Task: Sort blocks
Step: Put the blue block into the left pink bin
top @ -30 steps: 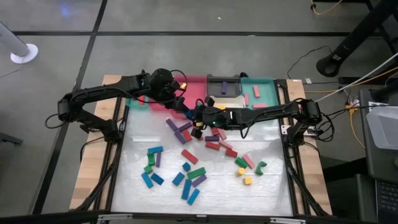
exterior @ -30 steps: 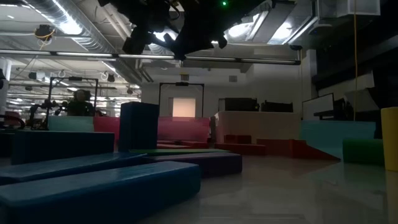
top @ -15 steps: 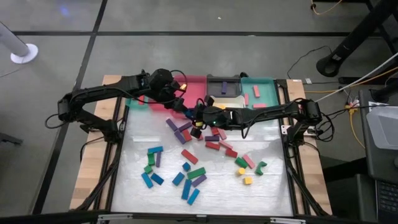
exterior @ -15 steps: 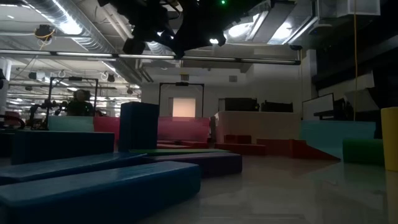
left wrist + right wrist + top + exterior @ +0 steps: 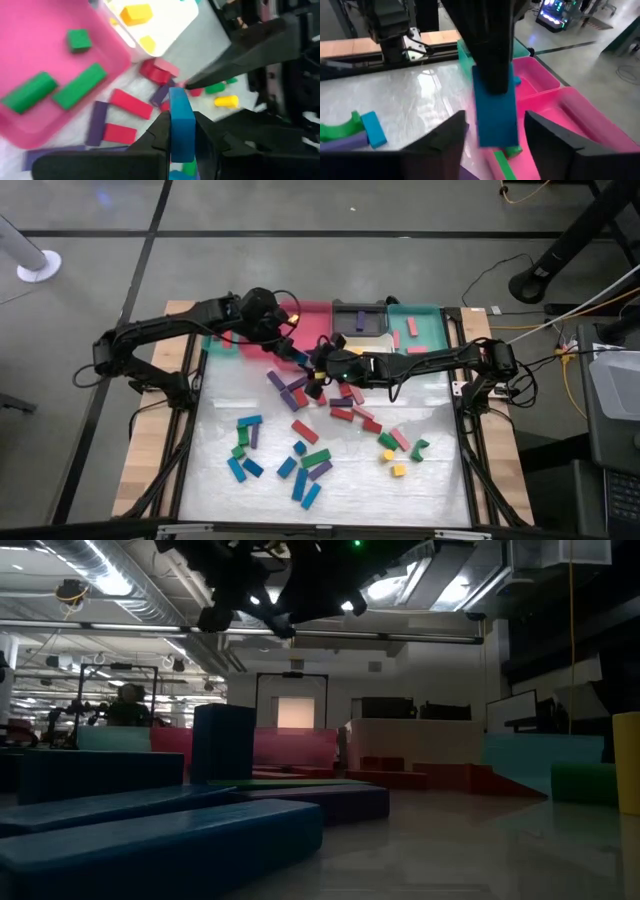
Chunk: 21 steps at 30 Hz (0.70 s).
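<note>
A blue block (image 5: 181, 117) is in the air above the table's far middle, beside the pink tray (image 5: 312, 320). My left gripper (image 5: 297, 352) comes from the far left and is shut on it. My right gripper (image 5: 316, 370) reaches in from the right and is open. Its two fingers (image 5: 445, 145) stand on either side of the block's lower end (image 5: 495, 125) without touching it. Many more blocks (image 5: 300, 460) lie loose on the white table top. My left gripper pinches the blue block by its two broad faces (image 5: 181, 107) between its two fingers (image 5: 160, 132). It comes slanting down from the table's far left. The block juts out beyond the fingertips, lifted clear of the table and trays.
Trays line the far edge: the pink one with green blocks (image 5: 80, 85), a white one with yellow blocks (image 5: 136, 14), a black one (image 5: 360, 318) and a teal one (image 5: 415, 330) with pink blocks. Red and purple blocks (image 5: 345, 408) lie just under the two grippers.
My left gripper has shut on the blue block and taken hold of it. My right gripper has opened and let the block go. Both arms have stayed close together over the same spot, and the block stays in the air.
</note>
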Motion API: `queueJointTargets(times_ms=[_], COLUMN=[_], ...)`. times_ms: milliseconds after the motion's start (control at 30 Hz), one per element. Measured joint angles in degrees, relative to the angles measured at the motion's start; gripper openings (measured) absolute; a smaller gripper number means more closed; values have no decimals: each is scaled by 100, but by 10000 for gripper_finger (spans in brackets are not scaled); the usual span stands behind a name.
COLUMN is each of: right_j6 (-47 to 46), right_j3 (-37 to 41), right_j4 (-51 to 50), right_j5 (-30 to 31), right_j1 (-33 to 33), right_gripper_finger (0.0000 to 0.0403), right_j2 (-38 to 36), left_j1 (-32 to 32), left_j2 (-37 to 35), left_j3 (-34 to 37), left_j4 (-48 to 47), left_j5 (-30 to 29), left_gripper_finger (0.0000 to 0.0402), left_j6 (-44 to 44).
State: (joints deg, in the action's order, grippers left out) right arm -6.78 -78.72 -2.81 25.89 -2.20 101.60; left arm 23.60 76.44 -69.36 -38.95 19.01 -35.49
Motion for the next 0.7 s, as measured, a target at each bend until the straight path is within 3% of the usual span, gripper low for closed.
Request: queueJointTargets(times_ms=[133, 233, 533, 700], right_j6=[-518, -806, -1465, -1464], right_j3=[0, 0, 0, 7], right_j4=[-47, -309, -2373, -3426], right_j5=[-12, -362, -1449, -1744], right_j1=[-1, -7, -7, -7], right_gripper_finger=[249, 269, 267, 259], right_j2=[-6, -46, -76, -18], left_j1=[361, 696, 1542, 1785], left_j2=[0, 0, 0, 19], left_j3=[0, 0, 134, 449], left_j4=[-330, -604, -1158, -1011], left_j5=[-18, -172, -2055, -2682], left_gripper_finger=[39, 39, 49, 51], left_j6=[404, 799, 2272, 2727])
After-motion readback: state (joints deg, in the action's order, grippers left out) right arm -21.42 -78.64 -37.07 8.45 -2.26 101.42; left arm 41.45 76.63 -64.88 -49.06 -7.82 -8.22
